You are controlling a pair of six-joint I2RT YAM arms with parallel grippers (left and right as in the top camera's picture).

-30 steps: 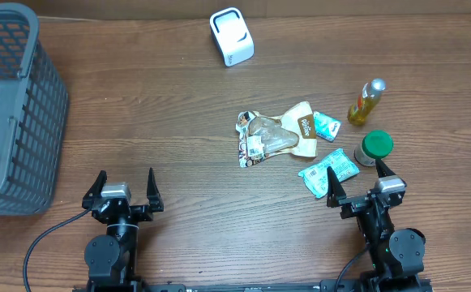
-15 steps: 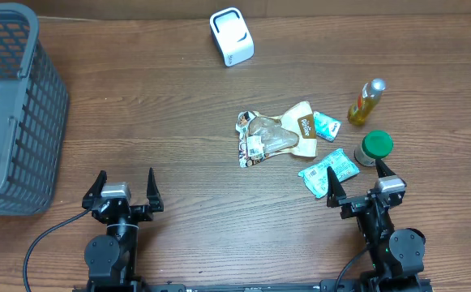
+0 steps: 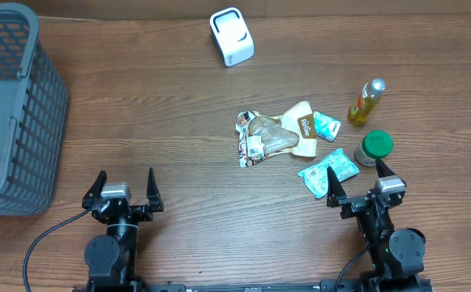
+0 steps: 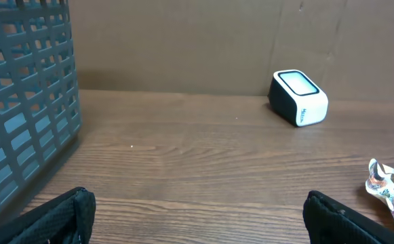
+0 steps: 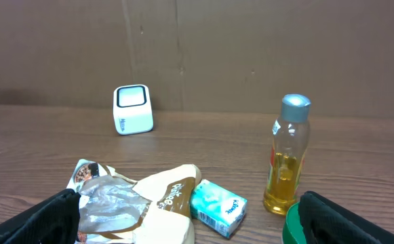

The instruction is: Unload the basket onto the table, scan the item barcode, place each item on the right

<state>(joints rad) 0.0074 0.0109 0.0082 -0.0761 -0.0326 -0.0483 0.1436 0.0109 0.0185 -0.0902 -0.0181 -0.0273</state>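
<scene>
The white barcode scanner (image 3: 232,36) stands at the back of the table; the left wrist view has the scanner (image 4: 298,98) far ahead to the right. A crumpled brown and cream snack bag (image 3: 274,136) lies mid-table, with a small teal tissue pack (image 3: 326,126) beside it and a larger teal packet (image 3: 329,170) nearer the front. My left gripper (image 3: 124,185) rests open at the front left, nothing between its fingers (image 4: 68,213). My right gripper (image 3: 357,180) stands open at the front right, near the larger teal packet, holding nothing.
A grey mesh basket (image 3: 12,105) fills the left side. A bottle of yellow liquid (image 3: 366,101) stands at the right, and a green-lidded jar (image 3: 374,148) sits close to my right gripper's outer finger. A brown wall backs the table.
</scene>
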